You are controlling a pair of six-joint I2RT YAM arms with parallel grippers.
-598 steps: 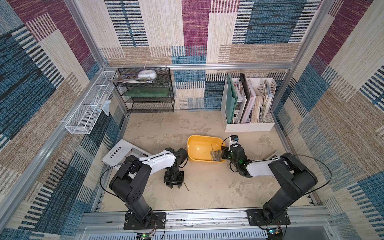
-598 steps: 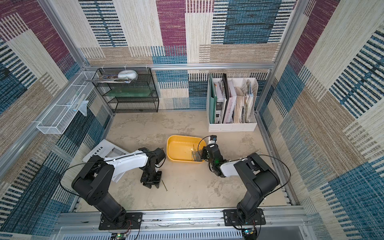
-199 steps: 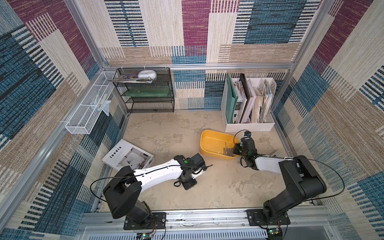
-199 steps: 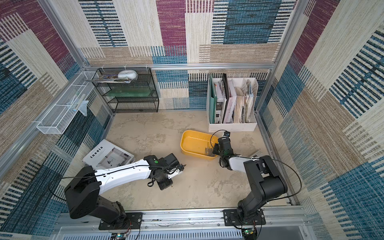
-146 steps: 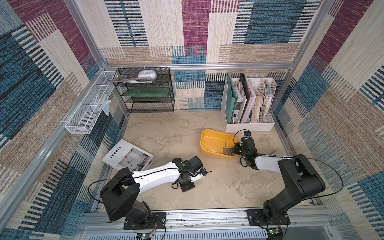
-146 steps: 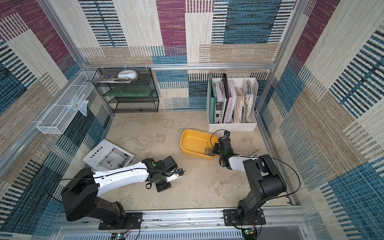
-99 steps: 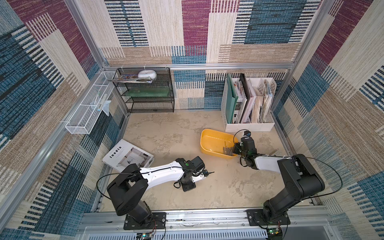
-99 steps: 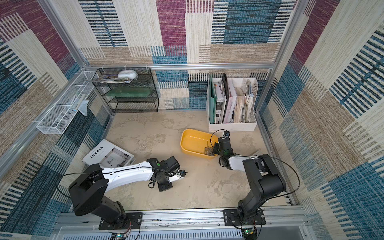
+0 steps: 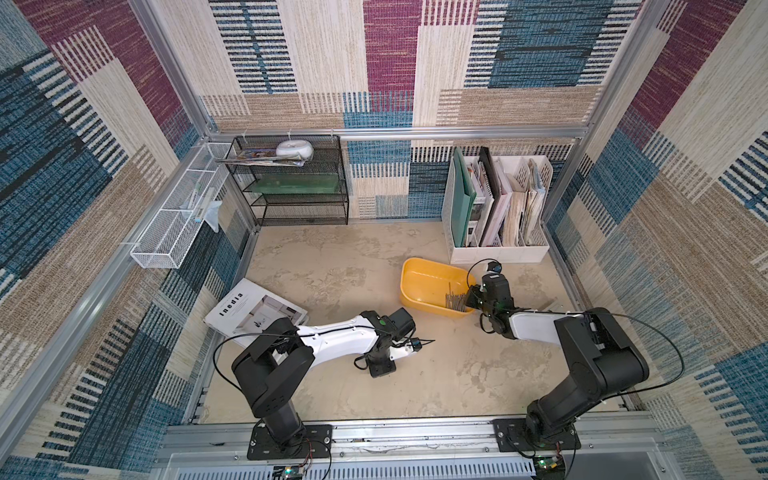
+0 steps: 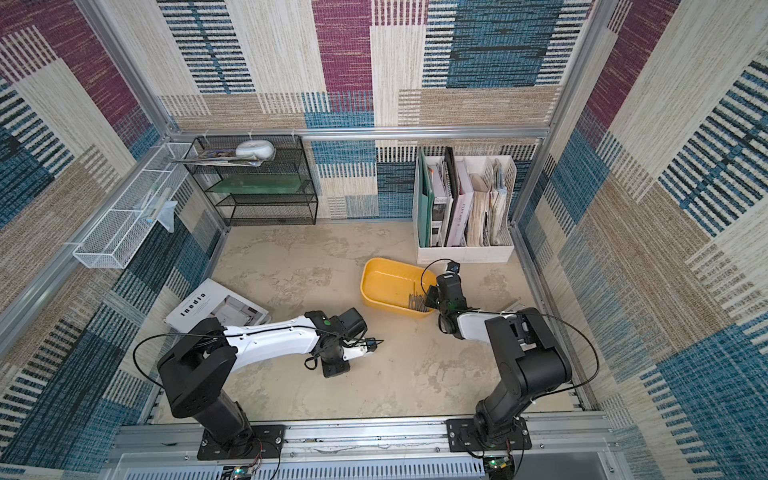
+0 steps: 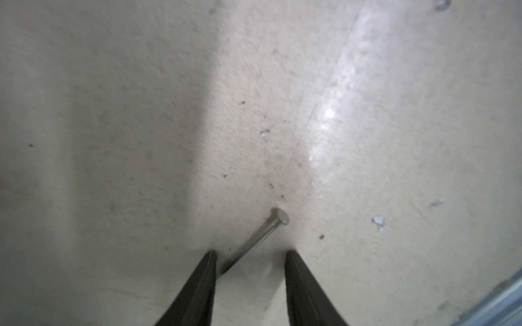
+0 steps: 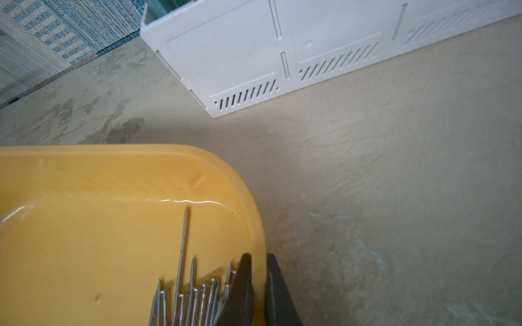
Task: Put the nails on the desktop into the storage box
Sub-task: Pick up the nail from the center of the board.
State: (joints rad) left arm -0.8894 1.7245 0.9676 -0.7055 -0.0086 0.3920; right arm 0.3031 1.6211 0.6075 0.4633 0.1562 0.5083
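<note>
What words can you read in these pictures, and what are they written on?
"Inedia": on the cover of the white magazine lying on the desktop.
Lettering on a spine in the white file organiser: too small to read.
No other text can be read in any view.

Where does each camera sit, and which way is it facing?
Top views: high over the bases, looking down on the mottled beige desktop; left arm, right arm visible.
Left wrist: left arm, aimed down at a thin grey metal nail between its open jaws.
Right wrist: right arm, facing the white file organiser; jaws shut on the shallow yellow plastic tub.
Shared: both top views and right wrist show the tub.
</note>
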